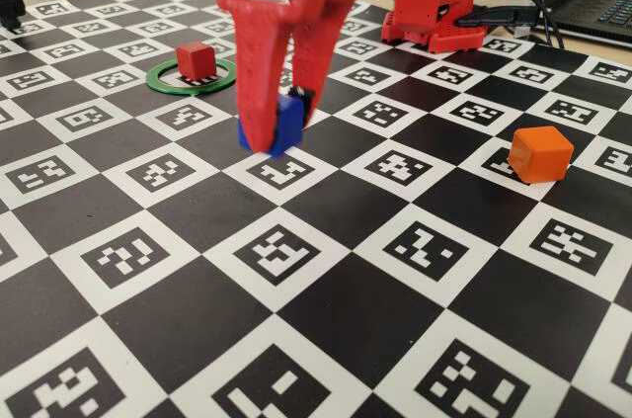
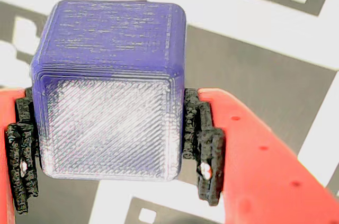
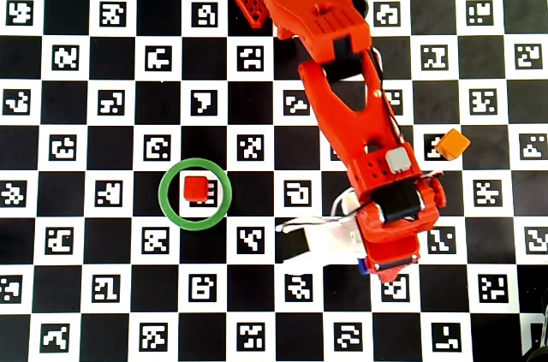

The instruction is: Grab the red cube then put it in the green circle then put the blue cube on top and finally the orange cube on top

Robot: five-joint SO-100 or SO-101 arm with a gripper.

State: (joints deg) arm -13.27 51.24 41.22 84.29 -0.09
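The red claw (image 1: 275, 131) is clenched on the blue cube (image 1: 286, 124), its black pads (image 2: 204, 144) pressed against the cube's two opposite sides in the wrist view. The cube has no long axis; it sits square between the fingers, one broad plain face turned toward the wrist camera. In the fixed view it is at the fingertips, low over the checkered worktop (image 1: 326, 339); whether it touches the surface cannot be told.

The red cube (image 3: 197, 188) sits inside the green circle (image 3: 195, 194), slightly off centre, well to the left of the claw in the overhead view. The orange cube (image 3: 451, 144) rests alone on the board to the right of the arm (image 3: 342, 80), turned corner-on to the grid.

No readable writing shows; the white squares carry only black coded markers. Open board surrounds the ring on all sides.
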